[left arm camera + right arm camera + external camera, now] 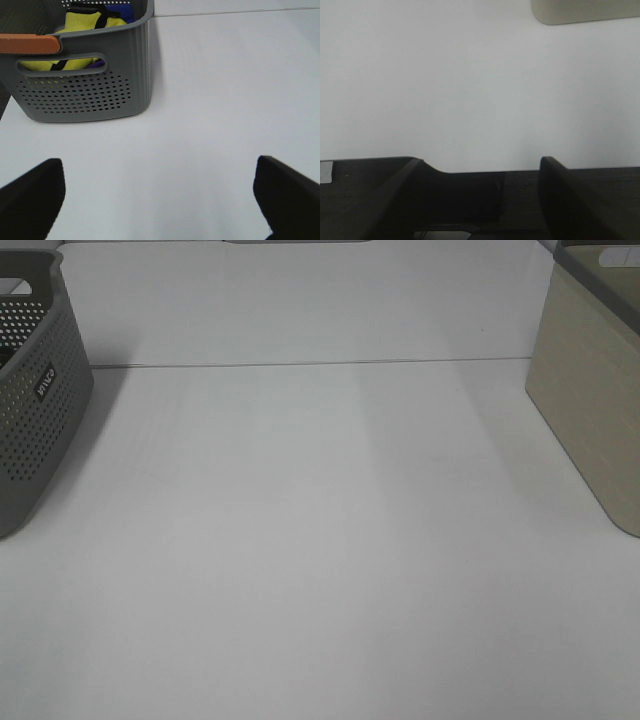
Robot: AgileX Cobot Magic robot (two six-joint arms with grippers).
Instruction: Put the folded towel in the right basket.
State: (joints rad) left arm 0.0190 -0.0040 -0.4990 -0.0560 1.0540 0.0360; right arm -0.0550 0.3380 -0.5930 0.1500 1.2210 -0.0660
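Yellow cloth (pixel 82 22), possibly the towel, lies in the grey basket (pixel 85 95) ahead of the left jaws, wide apart, empty. Right jaws likewise; beige basket (pixel 585 12) ahead.

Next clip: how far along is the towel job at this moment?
Done: nothing can be confirmed. No towel lies on the table, and the inside of the right basket is hidden. In hand: nothing; the left pincer and right pincer are both open and empty. Left: unclear. The left basket holds yellow fabric that might be the towel; if so, the whole pick and transfer remains.
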